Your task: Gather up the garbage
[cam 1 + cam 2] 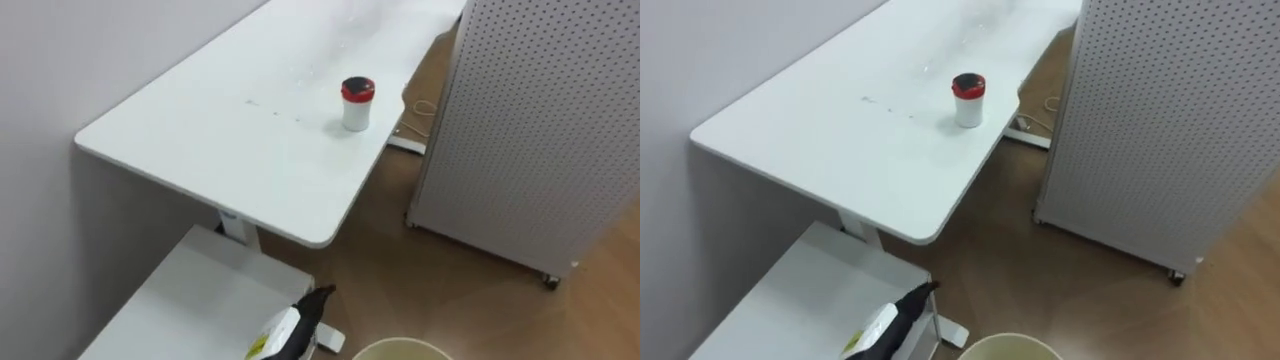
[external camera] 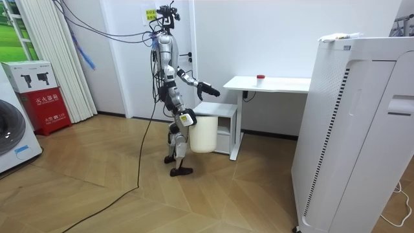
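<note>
the left robot hand point(image 1: 300, 318) hangs low over the shelf point(image 1: 190, 290), loose and holding nothing. the right robot hand point(image 2: 186, 119) is down by the bin point(image 1: 400, 347); i cannot tell its hold. the cup point(image 1: 357, 103) stands well apart on the desk point(image 1: 200, 140). i think the robot must step closer, then reach for the cup.

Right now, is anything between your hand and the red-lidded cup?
Nothing visible. The cup stands alone on the white desk; the left hand is short of the desk's near edge, with only bare desktop between.
</note>
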{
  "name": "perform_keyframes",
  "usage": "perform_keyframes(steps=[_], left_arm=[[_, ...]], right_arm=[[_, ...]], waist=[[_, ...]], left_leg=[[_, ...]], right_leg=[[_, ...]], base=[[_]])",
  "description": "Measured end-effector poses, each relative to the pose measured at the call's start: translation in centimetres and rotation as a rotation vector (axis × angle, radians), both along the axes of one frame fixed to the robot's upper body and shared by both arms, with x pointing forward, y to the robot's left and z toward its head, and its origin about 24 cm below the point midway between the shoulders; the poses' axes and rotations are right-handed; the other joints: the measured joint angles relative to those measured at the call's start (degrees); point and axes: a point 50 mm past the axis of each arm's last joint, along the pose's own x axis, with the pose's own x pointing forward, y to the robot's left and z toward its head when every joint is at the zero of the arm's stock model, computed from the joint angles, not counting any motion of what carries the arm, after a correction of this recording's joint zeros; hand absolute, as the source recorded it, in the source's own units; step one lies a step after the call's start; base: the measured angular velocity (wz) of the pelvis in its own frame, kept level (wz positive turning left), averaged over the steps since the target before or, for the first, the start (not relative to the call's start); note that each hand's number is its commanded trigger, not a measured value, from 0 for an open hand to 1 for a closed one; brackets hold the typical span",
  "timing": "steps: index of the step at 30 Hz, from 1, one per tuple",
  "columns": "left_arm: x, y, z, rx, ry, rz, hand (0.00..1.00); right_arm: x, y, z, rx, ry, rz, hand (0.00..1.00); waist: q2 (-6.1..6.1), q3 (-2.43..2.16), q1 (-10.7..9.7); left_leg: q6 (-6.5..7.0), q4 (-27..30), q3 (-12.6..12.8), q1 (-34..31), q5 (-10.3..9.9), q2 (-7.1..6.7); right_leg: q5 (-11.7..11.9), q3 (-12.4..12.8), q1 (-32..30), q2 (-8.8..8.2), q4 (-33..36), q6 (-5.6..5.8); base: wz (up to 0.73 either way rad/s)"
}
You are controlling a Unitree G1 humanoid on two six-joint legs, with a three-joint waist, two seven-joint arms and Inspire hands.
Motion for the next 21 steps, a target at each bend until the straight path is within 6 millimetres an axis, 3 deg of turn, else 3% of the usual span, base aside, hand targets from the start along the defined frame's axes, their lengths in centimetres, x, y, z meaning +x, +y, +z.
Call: perform_keyframes(steps=[5, 8, 12, 15, 19, 21], left_arm=[[0.6, 0.9, 1.4, -0.028, -0.077, 0.021, 0.0], [1.3, 1.9, 2.5, -0.039, -0.128, 0.064, 0.0], [1.7, 3.7, 3.6, -0.068, -0.195, 0.184, 0.0], [2.1, 4.8, 4.2, -0.073, -0.246, 0.267, 0.0], [2.3, 5.2, 4.7, -0.079, -0.288, 0.303, 0.0], [2.7, 4.8, 6.2, -0.114, -0.363, 0.306, 0.0]], right_arm=[[0.5, 0.1, 0.2, -0.014, -0.018, 0.037, 1.0], [0.8, 0.3, 0.3, -0.01, -0.039, 0.053, 1.0], [0.3, 0.4, 0.2, -0.003, -0.036, 0.053, 1.0], [0.4, 0.5, 0.2, -0.005, -0.04, 0.061, 1.0], [0.1, 0.5, 0.1, -0.012, -0.025, 0.076, 1.0], [0.1, 0.5, 0.1, -0.022, -0.019, 0.104, 1.0]], waist=[[-0.09, 0.07, 0.05], [-0.15, 0.09, 1.04], [-0.02, 0.15, 3.27], [-0.14, 0.25, 3.56], [-0.24, 0.39, 3.21], [-0.31, 0.44, 3.06]], left_leg=[[0.06, -0.51, 0.03, 2.48, -1.05, -0.12], [0.1, -0.87, 2.57, 3.8, -1.71, 0.22], [0.06, 0.48, 6.62, 4.96, -3.66, 1.94], [0.24, 0.44, 9.18, 5.33, -4.15, 2.21], [0.45, 0.12, 10.5, 5.91, -4.6, 2.27], [0.52, 0.02, 10.86, 6.19, -4.65, 2.17]], right_leg=[[0.49, 2.5, 1.39, 1.0, -1.04, 0.51], [1.06, 3.54, 1.29, 1.65, -0.96, 0.63], [2.18, -1.68, 1.09, 1.46, -0.33, -0.15], [2.74, -4.34, 0.58, 1.06, -0.04, -0.56], [2.79, -6.64, 0.57, 0.43, 0.05, -0.59], [2.82, -7.46, 0.6, 0.27, -0.02, -0.57]], base=[[-0.33], [-0.56], [-0.57], [-0.48], [-0.18], [-0.08]])
